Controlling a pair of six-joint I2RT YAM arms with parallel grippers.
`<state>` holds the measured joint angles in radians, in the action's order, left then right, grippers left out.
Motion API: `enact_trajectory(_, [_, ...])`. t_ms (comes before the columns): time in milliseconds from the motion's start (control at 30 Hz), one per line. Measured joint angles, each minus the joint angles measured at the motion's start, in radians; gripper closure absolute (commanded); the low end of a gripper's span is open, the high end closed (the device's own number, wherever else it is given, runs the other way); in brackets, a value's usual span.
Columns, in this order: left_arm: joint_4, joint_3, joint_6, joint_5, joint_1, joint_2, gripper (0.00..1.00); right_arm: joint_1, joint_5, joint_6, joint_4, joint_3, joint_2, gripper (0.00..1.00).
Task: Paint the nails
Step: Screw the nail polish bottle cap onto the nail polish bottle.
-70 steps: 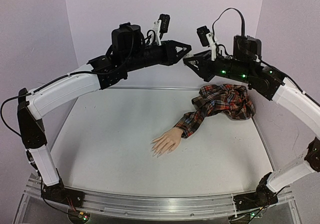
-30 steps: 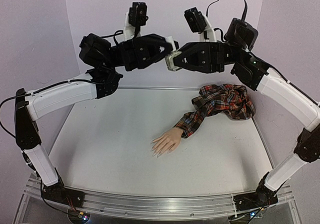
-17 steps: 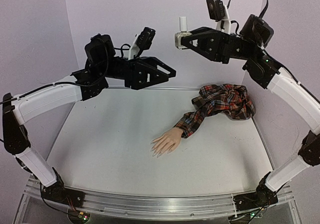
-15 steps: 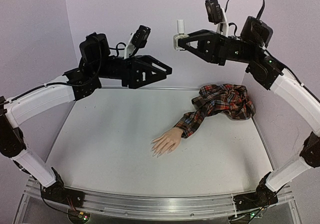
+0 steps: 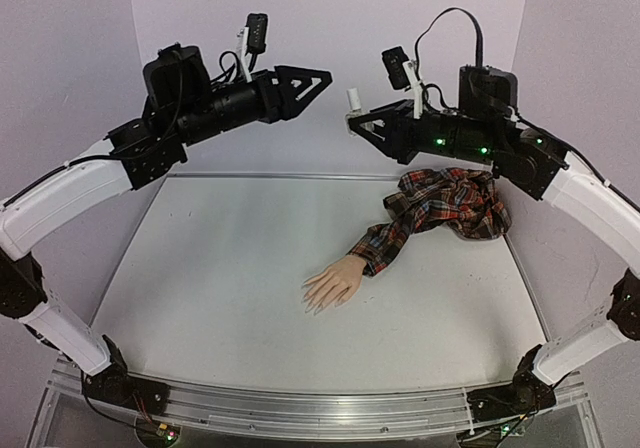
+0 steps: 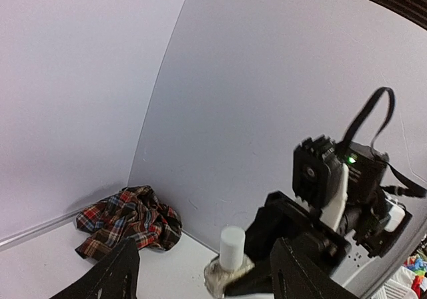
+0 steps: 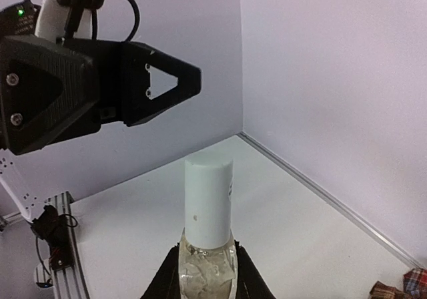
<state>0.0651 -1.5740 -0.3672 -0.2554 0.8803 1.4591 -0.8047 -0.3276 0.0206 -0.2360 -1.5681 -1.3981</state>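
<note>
The mannequin hand [image 5: 333, 283] lies palm down mid-table, and its red plaid sleeve [image 5: 440, 206] trails to the back right. Its nails are too small to make out. High above the table, my right gripper [image 5: 358, 125] is shut on a small clear bottle [image 7: 207, 267] with a white cap [image 7: 209, 199], held upright. My left gripper [image 5: 316, 80] hangs open to the left of the bottle and slightly higher, a short gap away, with nothing between its fingers [image 6: 312, 272]. The left wrist view shows the bottle [image 6: 229, 259] ahead between the open jaws.
The bunched plaid shirt [image 6: 129, 219] sits against the back right wall. The walls close in on the table [image 5: 220, 298] behind and on both sides. An aluminium rail [image 5: 320, 408] runs along the near edge.
A second ago both grippers met at the bottle. Since then the left gripper has opened, backed away left and risen, while the right has carried the bottle up and then lower again.
</note>
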Motion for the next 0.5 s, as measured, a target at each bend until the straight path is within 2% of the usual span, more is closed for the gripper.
enact_trajectory(133, [-0.013,-0.102,-0.001,0.071,0.030,0.107,0.34,-0.044,0.136,0.042,-0.021,-0.032,-0.038,1.00])
enact_trajectory(233, [-0.025,-0.115,-0.007,0.093,0.047,0.143,0.37,-0.057,0.206,0.066,-0.029,-0.050,-0.060,1.00])
enact_trajectory(500, [-0.089,-0.128,-0.042,0.102,0.055,0.160,0.39,-0.060,0.275,0.118,-0.052,-0.059,-0.067,1.00])
